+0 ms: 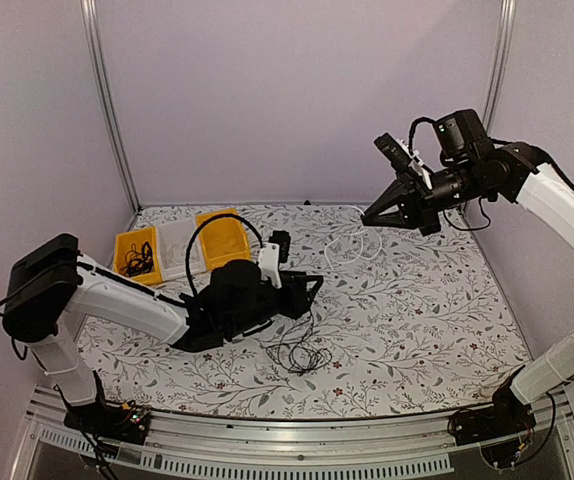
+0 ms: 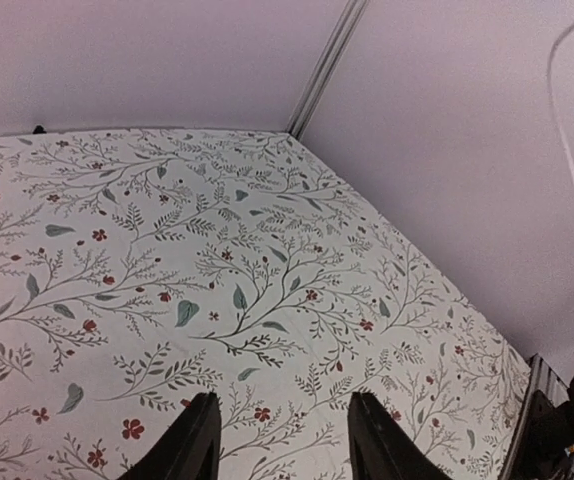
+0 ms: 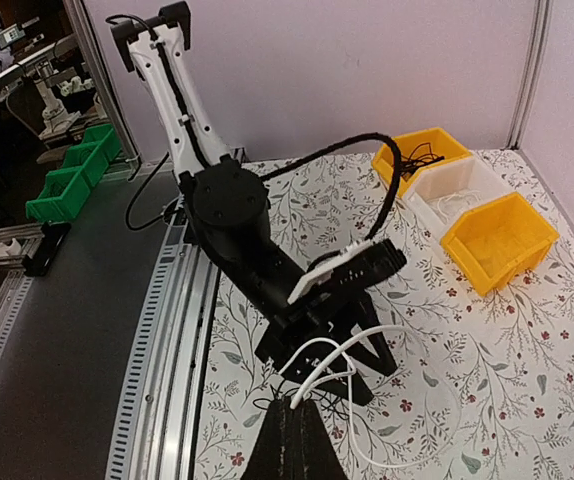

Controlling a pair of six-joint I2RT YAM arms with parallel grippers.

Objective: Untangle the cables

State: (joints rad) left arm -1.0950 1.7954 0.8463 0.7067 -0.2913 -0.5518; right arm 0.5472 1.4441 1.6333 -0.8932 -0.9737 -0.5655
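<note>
The cables (image 1: pixel 302 355), a loose tangle of thin black wires, lie on the floral table (image 1: pixel 417 320) toward its near edge, just beside the left gripper (image 1: pixel 312 287) on its near side. We see the left gripper well above the table with its fingers (image 2: pixel 199 440) set wide apart; in the left wrist view only patterned cloth shows between them. We cannot tell whether it touches the tangle. The right gripper (image 1: pixel 369 217) hangs high above the far right part of the table, well apart from the tangle. Its fingers are pressed together at the tip on a white cable (image 3: pixel 309 378), which loops down from it. We cannot tell whether the white cable reaches the tangle. Three bins stand in a row at the far left corner: a yellow bin (image 1: pixel 119 250) holding a further bundle (image 1: pixel 139 263) of thin black wires, a white bin (image 1: pixel 172 240) beside it, and a second yellow bin (image 1: pixel 225 240).
</note>
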